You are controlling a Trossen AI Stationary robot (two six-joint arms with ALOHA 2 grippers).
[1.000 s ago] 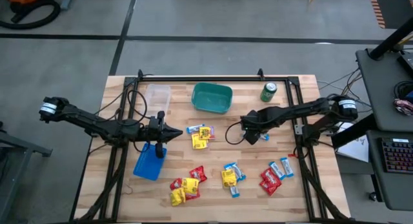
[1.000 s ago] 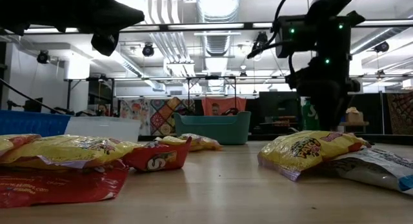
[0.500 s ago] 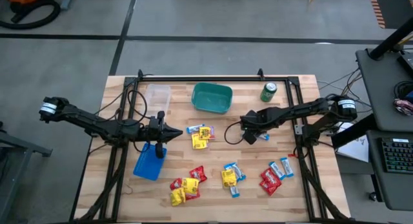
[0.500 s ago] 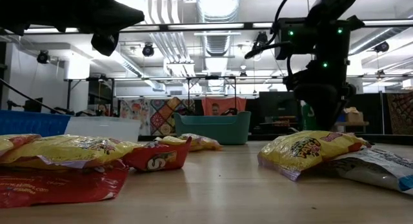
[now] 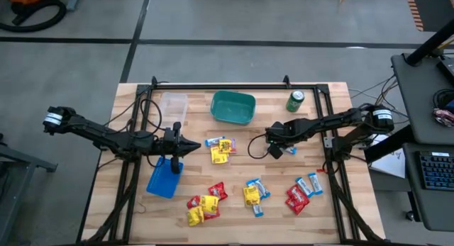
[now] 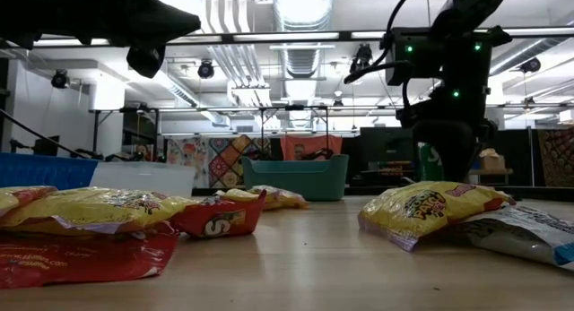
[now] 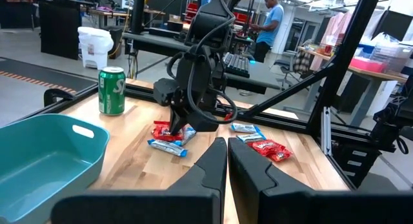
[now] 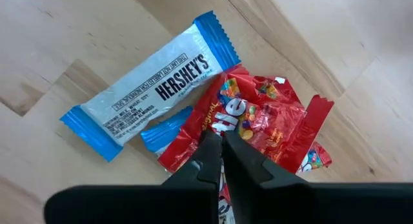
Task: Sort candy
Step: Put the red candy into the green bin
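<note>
Two grippers are out over a pale wooden table [image 5: 234, 203] framed by black rails. The right gripper [image 8: 221, 141] has its fingers pressed together, the tips down at a red packet [image 8: 258, 124] that lies partly over a blue-and-white wrapper [image 8: 151, 82] on the bare planks; whether any of the red foil is pinched between the tips cannot be made out. From above, this gripper [image 5: 275, 148] sits just right of the table's middle. Left of it lies a small cluster of yellow packets [image 5: 221, 151]; nearer the front edge are more heaps of candy [image 5: 204, 205] in red, yellow and blue-and-white. Behind it stand a teal bin [image 5: 233, 107] and a green drink can [image 5: 295, 101], with a clear tub [image 5: 172, 104] farther left.

The left gripper [image 5: 193, 145] hovers with its fingers shut and empty, just beside a blue tray [image 5: 164, 178].

Beyond the table is a grey floor; the low view shows a workshop with ceiling ducts and lamps, and the left wrist view shows a person [image 7: 268, 24] standing at benches far behind.
</note>
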